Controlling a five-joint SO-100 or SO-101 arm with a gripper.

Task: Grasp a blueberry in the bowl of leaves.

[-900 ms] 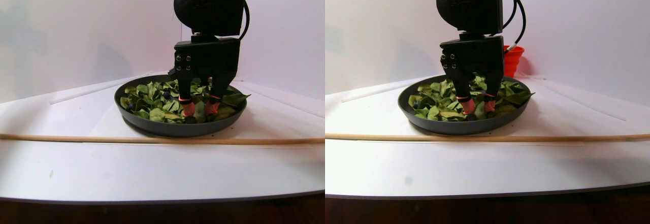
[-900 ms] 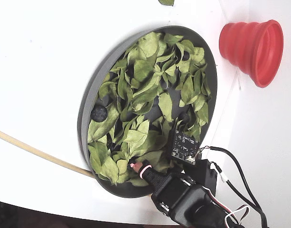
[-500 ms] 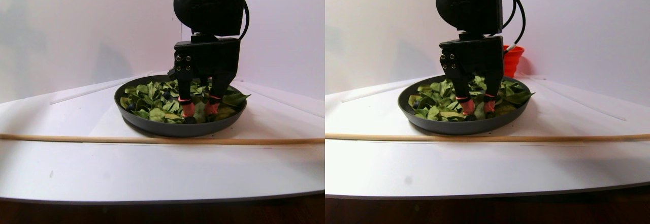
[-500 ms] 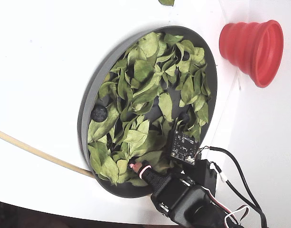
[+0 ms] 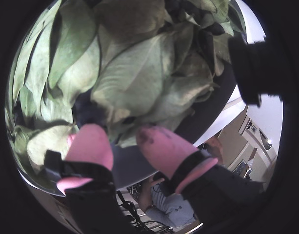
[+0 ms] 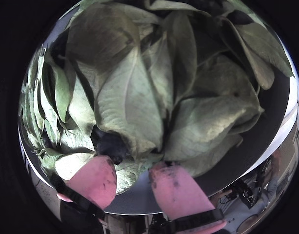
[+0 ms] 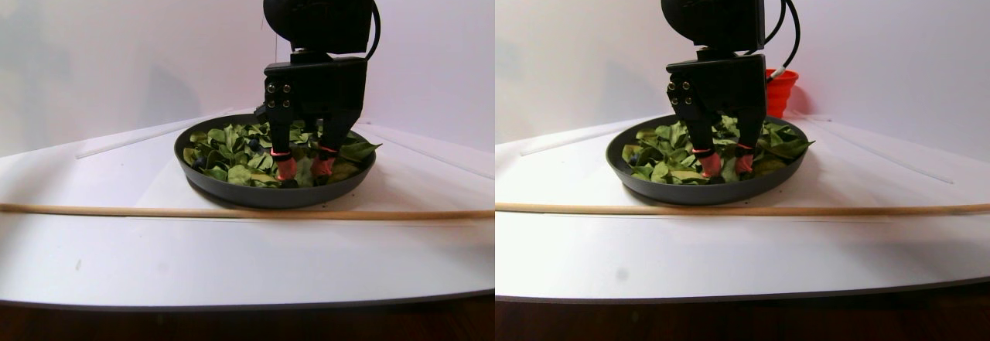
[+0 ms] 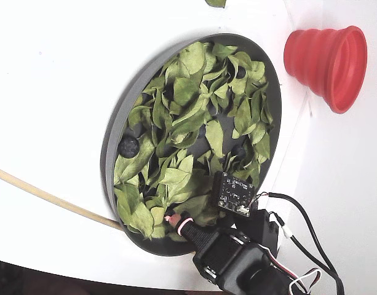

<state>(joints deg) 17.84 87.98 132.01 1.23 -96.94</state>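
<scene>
While spread wide, pincer (image 6: pixel 132 170) sits among leaves (image 6: pixel 139 92) near bowl (image 8: pixel 111 153) rim.

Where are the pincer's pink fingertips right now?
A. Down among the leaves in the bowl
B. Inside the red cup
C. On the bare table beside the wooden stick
A: in the stereo pair view the pincer reaches into the bowl, its fingertips apart against the leaves.

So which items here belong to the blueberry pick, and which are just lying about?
Job:
gripper
blueberry beside its fingertips
leaves
bowl

Lying about:
red ribbed cup
wooden stick
stray leaf on table
</scene>
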